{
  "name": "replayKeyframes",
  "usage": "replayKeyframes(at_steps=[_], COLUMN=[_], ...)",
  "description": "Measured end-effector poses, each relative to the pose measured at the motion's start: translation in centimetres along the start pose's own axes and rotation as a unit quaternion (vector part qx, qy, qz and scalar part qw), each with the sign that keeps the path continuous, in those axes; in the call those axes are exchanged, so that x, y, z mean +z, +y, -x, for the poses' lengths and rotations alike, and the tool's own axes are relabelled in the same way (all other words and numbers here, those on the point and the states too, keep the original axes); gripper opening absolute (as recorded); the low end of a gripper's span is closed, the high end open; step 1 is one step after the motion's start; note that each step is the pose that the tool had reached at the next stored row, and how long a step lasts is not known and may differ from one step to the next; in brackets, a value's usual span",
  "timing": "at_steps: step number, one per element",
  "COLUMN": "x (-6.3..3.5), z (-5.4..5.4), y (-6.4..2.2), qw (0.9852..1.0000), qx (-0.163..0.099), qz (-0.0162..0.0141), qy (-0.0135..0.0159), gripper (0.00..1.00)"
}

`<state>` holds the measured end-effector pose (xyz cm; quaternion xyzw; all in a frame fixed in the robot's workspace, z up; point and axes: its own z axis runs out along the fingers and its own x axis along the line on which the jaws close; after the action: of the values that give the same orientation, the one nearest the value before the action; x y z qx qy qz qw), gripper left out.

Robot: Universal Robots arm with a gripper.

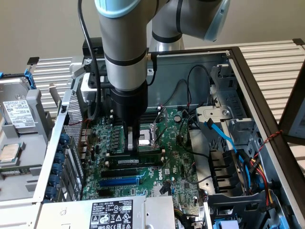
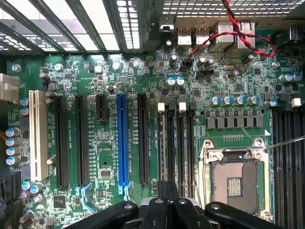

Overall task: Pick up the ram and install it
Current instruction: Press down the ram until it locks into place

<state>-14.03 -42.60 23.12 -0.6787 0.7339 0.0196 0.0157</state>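
Even, soft daylight; slats [image 2: 90, 28] blown out white behind the chassis. Arm [image 1: 125, 62] shades the board [image 1: 143, 157] (mildly). Wrist view sharp, near edge slightly soft.

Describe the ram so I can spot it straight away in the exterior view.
Look inside the open case at the green motherboard, just beside the square CPU socket. The ram is the long, thin dark stick lying parallel to the black slots and the blue slot. It alone carries a white label strip.
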Motion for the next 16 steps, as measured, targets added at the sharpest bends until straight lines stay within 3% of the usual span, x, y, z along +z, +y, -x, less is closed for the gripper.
replayKeyframes(at_steps=[10, 12, 16], x=[0.57, 0.28, -1.15], z=[0.0, -0.1, -0.5], y=[0.03, -0.02, 0.0], qw=[1.0, 1.0, 1.0], qx=[0.0, 0.0, 0.0], qz=[0.0001, -0.0007, 0.0004], qy=[-0.0007, -0.0042, -0.0046], gripper=[0.1, 0.1, 0.1])
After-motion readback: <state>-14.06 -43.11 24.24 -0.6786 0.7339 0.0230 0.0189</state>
